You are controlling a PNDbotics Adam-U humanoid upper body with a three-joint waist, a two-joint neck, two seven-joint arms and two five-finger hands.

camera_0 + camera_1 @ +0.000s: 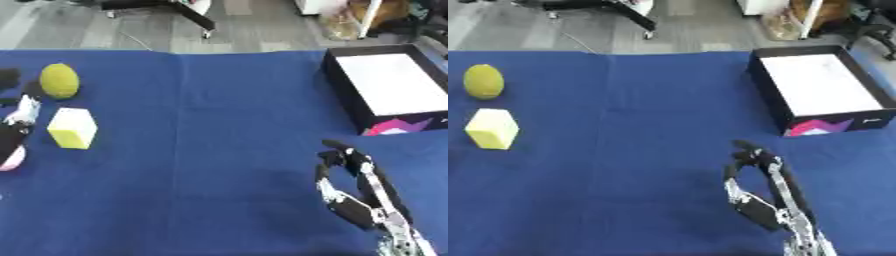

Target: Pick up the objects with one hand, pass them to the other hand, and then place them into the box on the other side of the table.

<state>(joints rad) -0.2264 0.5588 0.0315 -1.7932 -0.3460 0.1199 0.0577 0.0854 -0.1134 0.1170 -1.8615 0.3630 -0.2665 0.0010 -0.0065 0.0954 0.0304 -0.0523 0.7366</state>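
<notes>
A yellow-green ball [59, 80] lies on the blue table cloth at the far left. Just in front of it stands a pale yellow block [73, 128]. My left hand [19, 120] shows only partly at the left edge, beside the block. A pink rounded thing [10, 159] sits right below it, and whether the hand holds it is hidden. Low on the right side, my right hand [754, 200] hovers open with its fingers pointing up and nothing in it. The black box [767, 97] with a white floor stands at the far right.
My left hand's dark fingers show at the left edge beside the ball. The blue cloth [210, 150] covers the whole table. Beyond the far edge are a grey floor and a chair base [188, 15].
</notes>
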